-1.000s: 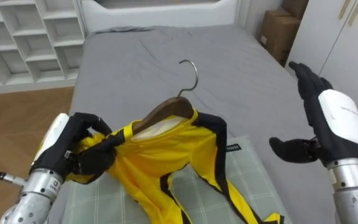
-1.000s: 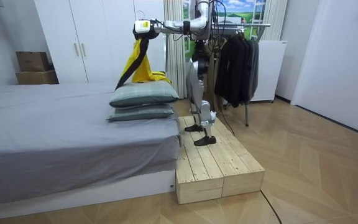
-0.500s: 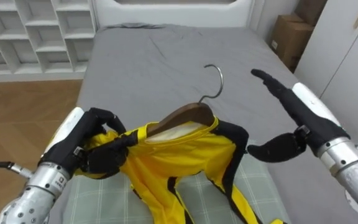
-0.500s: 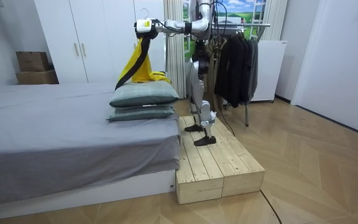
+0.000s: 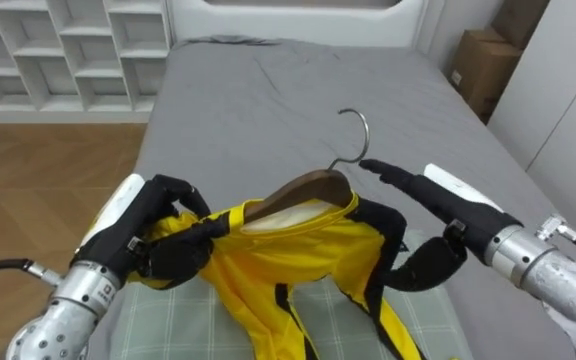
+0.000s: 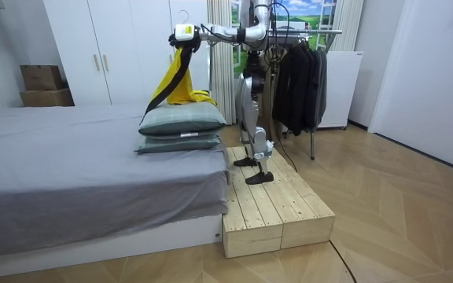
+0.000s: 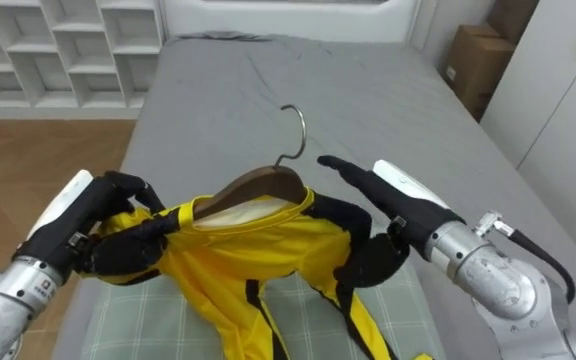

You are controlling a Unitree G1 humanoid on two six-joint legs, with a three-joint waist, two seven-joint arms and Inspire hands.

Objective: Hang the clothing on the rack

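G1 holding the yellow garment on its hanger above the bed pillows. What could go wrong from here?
1. Only the left hand grips, bunching the yellow garment at one end of the wooden hanger; the hanger might tilt or slide out.
2. The right hand is open, straight fingers beside the hook; it may nudge the hook instead of catching it.

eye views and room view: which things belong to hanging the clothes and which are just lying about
Part of the job:
yellow garment
wooden hanger inside it
left hand, fingers curled on the garment
right hand, open beside the hanger
clothes rack behind the robot

Just lying about:
pillows
bed
cardboard box
white shelves
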